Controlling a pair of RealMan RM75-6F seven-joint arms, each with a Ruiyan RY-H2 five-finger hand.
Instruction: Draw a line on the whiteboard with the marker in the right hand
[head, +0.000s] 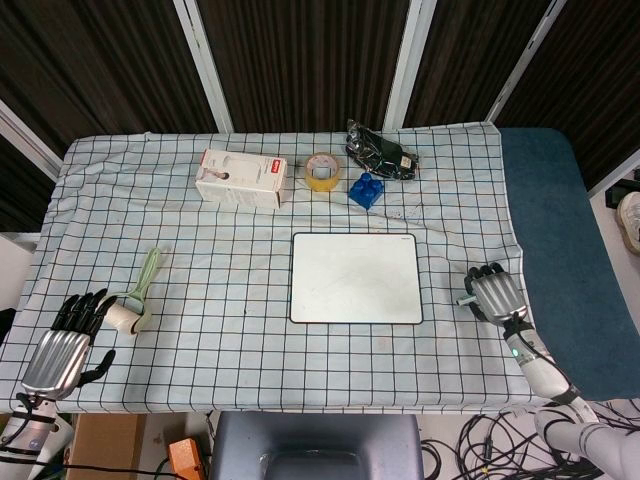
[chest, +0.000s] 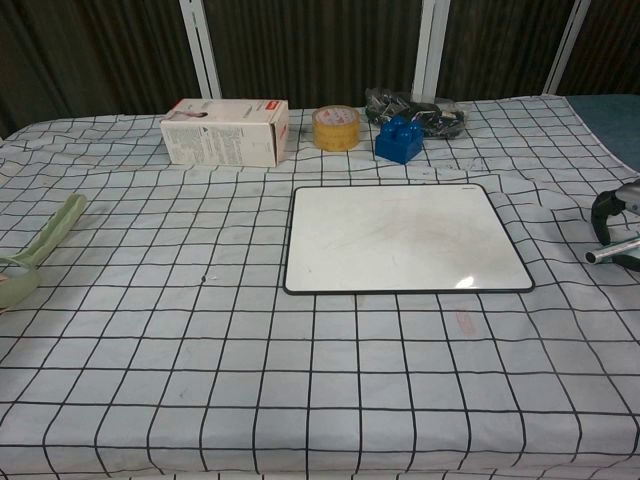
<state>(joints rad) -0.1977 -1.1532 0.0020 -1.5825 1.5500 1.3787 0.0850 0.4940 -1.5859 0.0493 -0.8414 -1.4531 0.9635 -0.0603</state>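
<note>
The whiteboard (head: 355, 278) (chest: 402, 238) lies flat in the middle of the checked table, its white face blank. To its right, near the cloth's edge, my right hand (head: 494, 294) (chest: 616, 222) grips a grey marker (head: 466, 299) (chest: 609, 254) whose tip points left toward the board. The hand sits about three grid squares from the board's right edge. My left hand (head: 68, 343) is held above the near left corner, fingers spread and holding nothing; the chest view does not show it.
A lint roller (head: 134, 301) (chest: 30, 259) lies beside the left hand. Along the back stand a white box (head: 240, 178) (chest: 226, 131), a yellow tape roll (head: 321, 171) (chest: 336, 127), a blue block (head: 365, 189) (chest: 399, 139) and a black bag (head: 381, 152) (chest: 415, 107).
</note>
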